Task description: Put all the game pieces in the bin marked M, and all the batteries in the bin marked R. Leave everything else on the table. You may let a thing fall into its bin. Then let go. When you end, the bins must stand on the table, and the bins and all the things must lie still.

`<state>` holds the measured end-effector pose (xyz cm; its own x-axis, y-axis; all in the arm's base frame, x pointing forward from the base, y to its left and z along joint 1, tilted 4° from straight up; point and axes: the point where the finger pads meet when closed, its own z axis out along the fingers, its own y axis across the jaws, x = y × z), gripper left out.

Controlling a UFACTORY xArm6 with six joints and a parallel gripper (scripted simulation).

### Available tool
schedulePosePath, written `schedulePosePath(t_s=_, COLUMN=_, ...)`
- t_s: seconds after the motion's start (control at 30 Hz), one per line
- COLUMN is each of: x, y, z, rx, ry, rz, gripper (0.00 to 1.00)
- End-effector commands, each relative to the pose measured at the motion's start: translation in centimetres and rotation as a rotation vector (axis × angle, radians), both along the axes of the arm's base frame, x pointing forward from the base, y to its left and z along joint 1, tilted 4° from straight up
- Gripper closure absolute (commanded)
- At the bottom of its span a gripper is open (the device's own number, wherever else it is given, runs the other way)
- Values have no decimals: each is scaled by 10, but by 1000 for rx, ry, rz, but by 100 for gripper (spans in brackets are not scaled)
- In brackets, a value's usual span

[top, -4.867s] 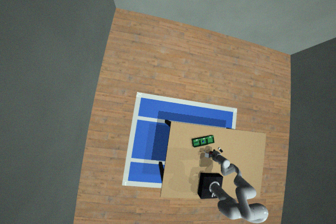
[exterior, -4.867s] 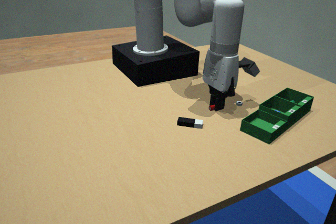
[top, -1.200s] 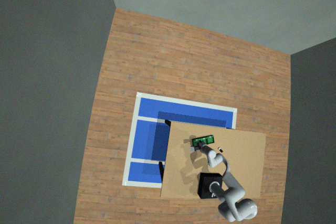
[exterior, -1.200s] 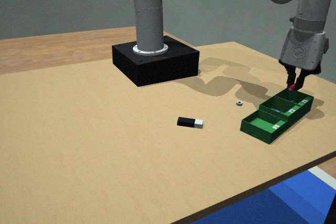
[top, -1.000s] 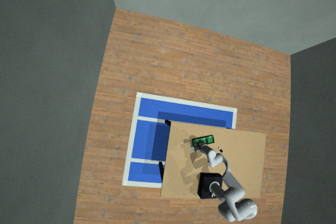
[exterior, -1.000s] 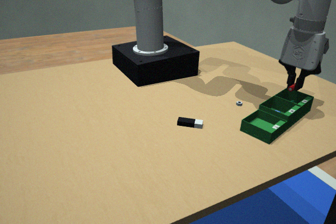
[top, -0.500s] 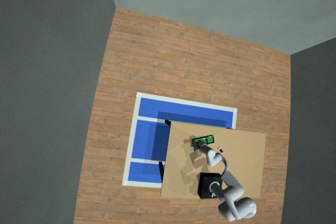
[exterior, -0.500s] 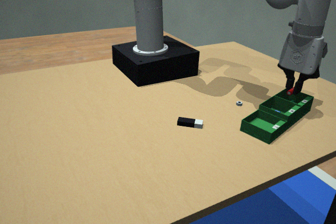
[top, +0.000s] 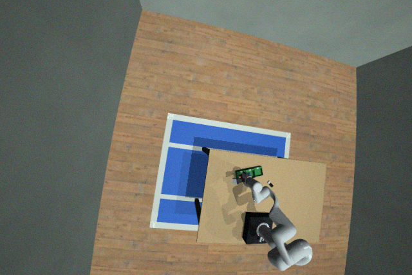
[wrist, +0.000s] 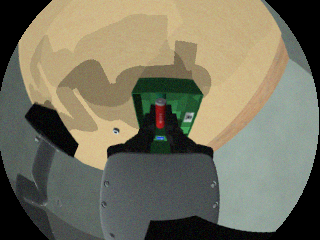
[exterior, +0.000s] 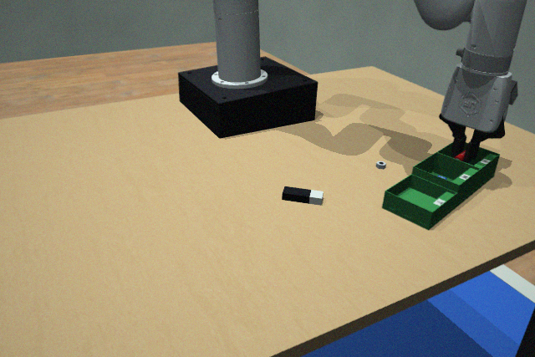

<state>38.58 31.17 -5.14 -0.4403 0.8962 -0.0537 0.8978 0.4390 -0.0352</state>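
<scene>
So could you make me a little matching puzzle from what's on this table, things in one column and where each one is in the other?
Things:
1. red piece
2. small grey nut
3. black and white block
4. black base

Places:
A. under the arm's foot
B. lying alone on the table, nearest the middle
C. pinched in the gripper over the far end bin of the green bins
D. on the table just beside the green bins

Pairs: 1-C, 2-D, 3-B, 4-A

Green bins (exterior: 431,210): three, joined in a row. Red piece (exterior: 461,155) with a dark tip: one. Small blue item (exterior: 441,176) inside the middle bin: one. Grey nut (exterior: 380,165): one. Black-and-white stick (exterior: 303,195): one.
</scene>
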Motion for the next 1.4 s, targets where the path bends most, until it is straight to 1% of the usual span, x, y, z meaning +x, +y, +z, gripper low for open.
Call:
schedulePosePath(t_s=0.0, x=2, y=1, z=2, rx=4, ry=-5, rz=0, gripper=100)
schedulePosePath(t_s=0.3, x=2, y=1, z=2, rx=4, ry=-5, rz=0, gripper=100)
schedulePosePath(t_s=0.33, x=2, y=1, z=2, rx=4, ry=-5, rz=0, gripper=72)
schedulePosePath(t_s=0.9, x=2, y=1, z=2, rx=4, ry=-5, rz=0, gripper=72)
schedulePosePath(t_s=1.37, x=2, y=2, z=20, rx=4, ry=-5, rz=0, gripper=72)
